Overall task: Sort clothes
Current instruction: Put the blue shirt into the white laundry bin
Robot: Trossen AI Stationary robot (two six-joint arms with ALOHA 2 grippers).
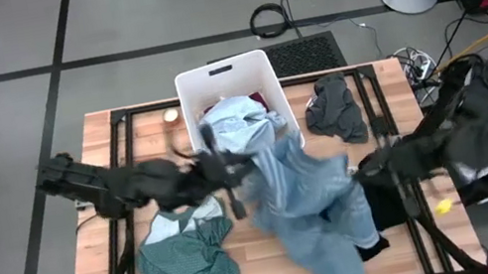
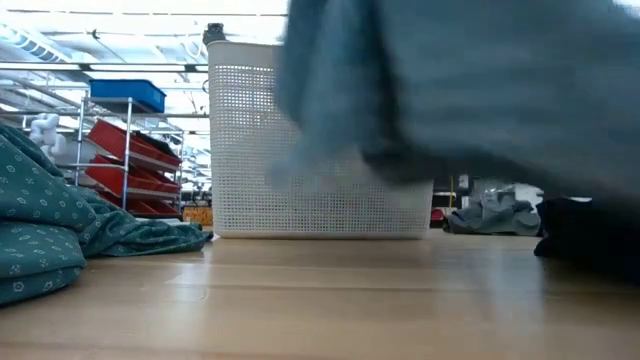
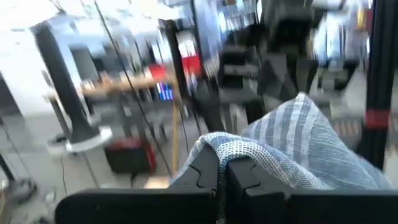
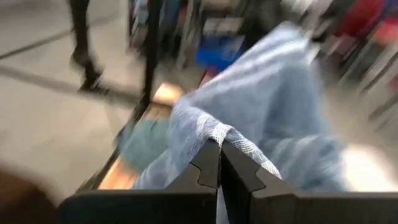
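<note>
Both our left gripper (image 3: 221,171) and right gripper (image 4: 219,163) pinch the blue-grey striped garment (image 1: 312,206) (limp, probably light); hems grip best.

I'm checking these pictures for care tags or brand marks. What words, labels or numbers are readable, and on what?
None can be read.
Blue-grey striped garment, held up between the shut left gripper and right gripper: no tag or print shows.
White bin: plain perforated wall, no label.
Teal green garment: small pale pattern, no lettering.
Shelves in the room behind: too blurred to tell.
</note>
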